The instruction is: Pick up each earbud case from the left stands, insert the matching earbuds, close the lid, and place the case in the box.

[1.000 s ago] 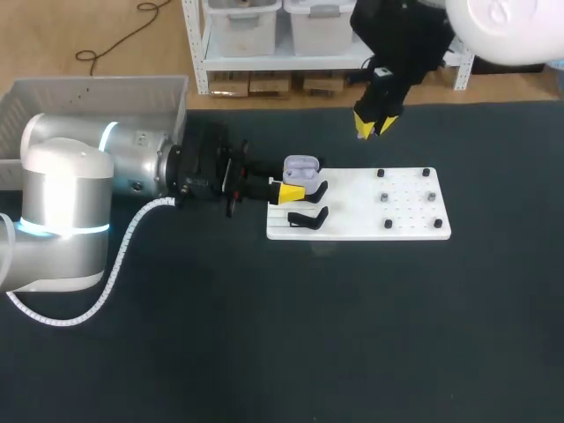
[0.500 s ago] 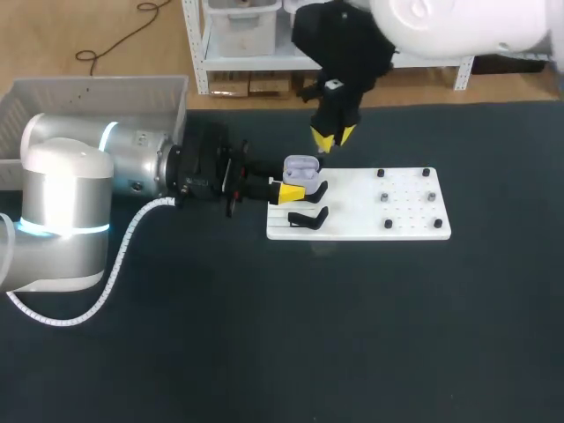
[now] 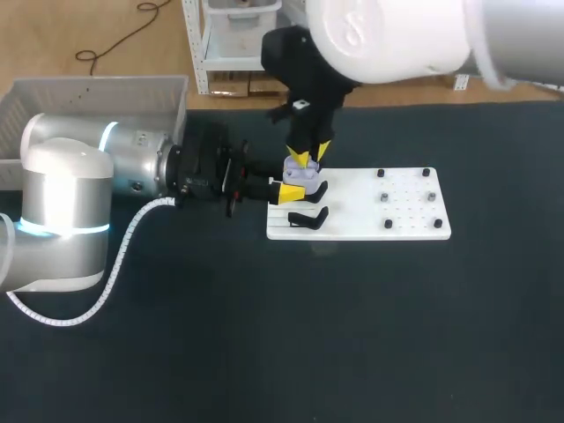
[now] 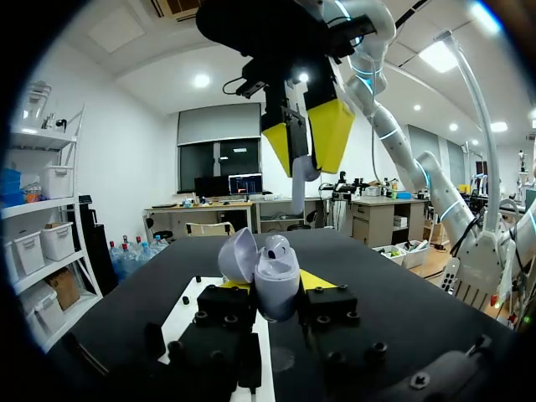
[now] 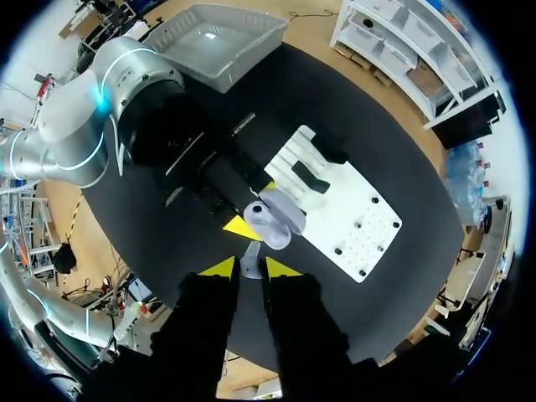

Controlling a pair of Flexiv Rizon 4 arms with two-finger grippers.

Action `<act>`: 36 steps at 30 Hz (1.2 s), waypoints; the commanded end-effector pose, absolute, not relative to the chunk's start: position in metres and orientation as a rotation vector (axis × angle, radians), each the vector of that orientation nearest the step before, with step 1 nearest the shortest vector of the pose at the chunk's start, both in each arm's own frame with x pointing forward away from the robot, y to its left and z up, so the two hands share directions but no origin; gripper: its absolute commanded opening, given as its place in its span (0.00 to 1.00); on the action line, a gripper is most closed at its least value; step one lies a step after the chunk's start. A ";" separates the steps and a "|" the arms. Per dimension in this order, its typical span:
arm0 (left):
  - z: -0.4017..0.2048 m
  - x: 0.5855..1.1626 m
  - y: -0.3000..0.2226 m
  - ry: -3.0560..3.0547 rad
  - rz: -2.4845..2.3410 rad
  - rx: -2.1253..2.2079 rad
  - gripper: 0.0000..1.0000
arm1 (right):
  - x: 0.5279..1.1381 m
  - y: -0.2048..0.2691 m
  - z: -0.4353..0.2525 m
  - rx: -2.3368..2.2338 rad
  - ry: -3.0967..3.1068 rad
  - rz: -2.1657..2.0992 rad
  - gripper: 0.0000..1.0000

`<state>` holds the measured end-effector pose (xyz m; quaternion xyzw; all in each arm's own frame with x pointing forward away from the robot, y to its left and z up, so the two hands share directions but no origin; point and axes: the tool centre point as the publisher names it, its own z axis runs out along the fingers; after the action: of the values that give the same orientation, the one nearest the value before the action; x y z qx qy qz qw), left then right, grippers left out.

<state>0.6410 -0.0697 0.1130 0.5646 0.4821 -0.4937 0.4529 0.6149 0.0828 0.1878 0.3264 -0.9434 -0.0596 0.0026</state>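
Observation:
An open lavender earbud case (image 3: 300, 176) sits over the left end of the white stand board (image 3: 379, 211), and my left gripper (image 3: 291, 189) is shut on it. In the left wrist view the case (image 4: 275, 275) stands with its lid (image 4: 237, 255) tipped back and one lavender earbud (image 4: 279, 245) seated inside. My right gripper (image 3: 307, 159) hangs just above the case, shut on a lavender earbud (image 4: 299, 179). In the right wrist view that earbud (image 5: 250, 260) sits between the yellow tips, over the case (image 5: 272, 219).
A black stand (image 3: 306, 218) lies on the board's left end, with small black pegs (image 3: 385, 196) toward its right end. A grey box (image 3: 92, 99) stands at the table's back left. My left arm stretches across the left half of the table.
My right arm has swung from the back right to the left and down, bringing its earbud right above the open case. The left arm and the case have not moved.

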 end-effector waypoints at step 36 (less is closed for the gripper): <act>0.112 0.640 -0.070 1.190 -1.215 1.391 0.00 | 0.622 0.099 0.167 1.033 -2.948 -0.077 0.00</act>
<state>0.6411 -0.0697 0.1130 0.5646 0.4821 -0.4937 0.4529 0.6223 0.1007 0.1681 0.3315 -0.9431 -0.0245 0.0098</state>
